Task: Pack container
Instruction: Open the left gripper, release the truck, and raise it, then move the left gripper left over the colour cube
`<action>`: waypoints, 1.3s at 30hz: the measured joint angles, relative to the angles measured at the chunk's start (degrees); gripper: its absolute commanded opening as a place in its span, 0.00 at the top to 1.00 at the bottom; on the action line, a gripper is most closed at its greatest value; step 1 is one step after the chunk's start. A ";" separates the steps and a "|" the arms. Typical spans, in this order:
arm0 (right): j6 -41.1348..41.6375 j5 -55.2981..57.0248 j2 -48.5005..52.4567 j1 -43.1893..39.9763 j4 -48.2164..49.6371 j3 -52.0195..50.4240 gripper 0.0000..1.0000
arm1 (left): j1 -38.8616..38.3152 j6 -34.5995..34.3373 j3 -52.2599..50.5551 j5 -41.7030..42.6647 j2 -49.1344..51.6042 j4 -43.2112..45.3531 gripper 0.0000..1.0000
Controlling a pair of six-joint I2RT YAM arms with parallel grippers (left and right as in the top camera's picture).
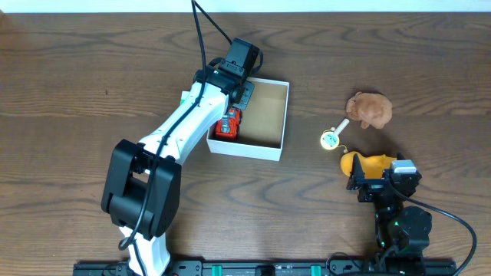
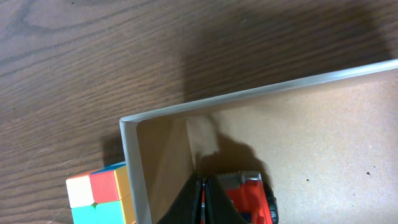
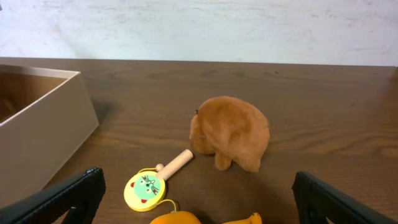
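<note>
Box (image 1: 245,148): white, shallow, brown floor, sitting on the table (image 1: 69,84) a little left of centre. It is open at the top.

Left arm: reaches from the near-left edge up over the left side of the box, and the wrist hangs above the box's left wall. Left fingers (image 2: 203,199) are pressed together with nothing between them. Their tips are inside the box, near a corner.

Red toy (image 2: 249,196): on the box floor against the left wall, just right of the closed fingers. Whether it touches them, I cannot tell.

Cube (image 2: 99,196): multicoloured, on the table outside the box, just beside the left wall. From overhead the arm mostly hides it.

Right arm: at the near-right edge of the table, well apart from the box. Right fingers (image 1: 381,176) are spread wide and hold nothing.

Yellow toy (image 1: 362,162): on the table directly in front of the right fingers, in line with the gap between them. No contact visible.

Paddle (image 3: 148,186): a round yellow-green disc with a short wooden handle, lying flat between the yellow toy and the plush.

Plush (image 3: 233,134): brown, on the table beyond the paddle, right of the box and apart from it.
</note>
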 measured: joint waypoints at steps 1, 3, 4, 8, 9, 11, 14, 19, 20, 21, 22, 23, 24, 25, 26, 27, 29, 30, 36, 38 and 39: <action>0.00 0.00 0.00 0.00 0.00 0.00 0.01 | 0.00 0.00 0.00 -0.07 0.11 -0.07 0.94; 0.00 0.00 0.00 0.00 0.00 0.00 0.01 | 0.00 -0.02 0.00 -0.09 0.55 -0.52 0.94; 0.00 0.00 0.00 0.00 0.00 0.00 0.01 | 0.00 -0.04 0.00 -0.09 0.92 -0.81 0.94; 0.00 0.00 0.00 0.00 0.00 0.00 0.01 | 0.00 -0.13 0.00 -0.09 3.02 -1.31 0.94; 0.00 0.00 0.00 0.00 0.02 0.00 0.01 | 0.00 -0.13 0.00 -0.09 3.34 -1.46 0.94; 0.00 0.00 0.00 0.00 0.02 0.00 0.01 | 0.00 -0.15 0.00 -0.09 3.48 -1.97 0.94; 0.00 0.00 0.00 0.00 0.02 0.00 0.01 | 0.00 -0.13 0.00 -0.09 3.48 -3.26 0.94; 0.00 0.00 0.00 0.00 0.02 0.00 0.01 | 0.00 -0.13 0.00 -0.09 3.30 -4.96 0.94; 0.00 0.00 0.00 0.00 0.00 0.00 0.01 | 0.00 -0.13 0.00 -0.09 3.19 -5.01 0.94; 0.00 0.00 0.00 0.00 0.00 0.00 0.01 | 0.00 -0.13 0.00 -0.09 3.08 -5.03 0.94; 0.00 0.00 0.00 0.00 0.00 0.00 0.01 | 0.00 -0.13 0.00 -0.09 2.89 -5.07 0.94; 0.00 0.00 0.00 0.00 0.00 0.00 0.01 | 0.00 -0.13 0.00 -0.09 2.51 -5.14 0.94; 0.00 0.00 0.00 0.00 0.00 0.00 0.01 | 0.00 -0.13 0.00 -0.09 2.14 -5.09 0.94; 0.00 0.00 0.00 0.00 0.02 0.00 0.01 | 0.00 -0.13 0.00 -0.09 1.68 -5.01 0.94; 0.00 0.00 0.00 0.00 0.00 0.00 0.01 | 0.00 -0.13 0.00 -0.09 1.09 -4.72 0.94; 0.00 0.00 0.00 0.00 0.00 0.00 0.01 | 0.00 -0.13 0.00 -0.09 0.42 -4.20 0.94; 0.00 0.00 0.00 0.00 0.00 0.00 0.01 | 0.00 -0.15 0.00 -0.09 -0.74 -2.62 0.94; 0.00 0.00 0.00 0.00 0.00 0.00 0.01 | 0.00 -0.13 0.00 -0.09 -1.22 -1.84 0.93; 0.00 0.00 0.00 0.00 0.00 0.00 0.01 | 0.02 -0.17 0.00 -1.53 -5.03 1.55 0.83; 0.00 0.00 0.00 0.00 0.02 0.00 0.01 | 0.28 -0.20 0.00 -3.45 -6.93 1.55 0.78; 0.00 0.00 0.00 0.00 0.02 0.00 0.01 | 0.61 -0.24 0.00 -4.57 -8.02 1.53 0.73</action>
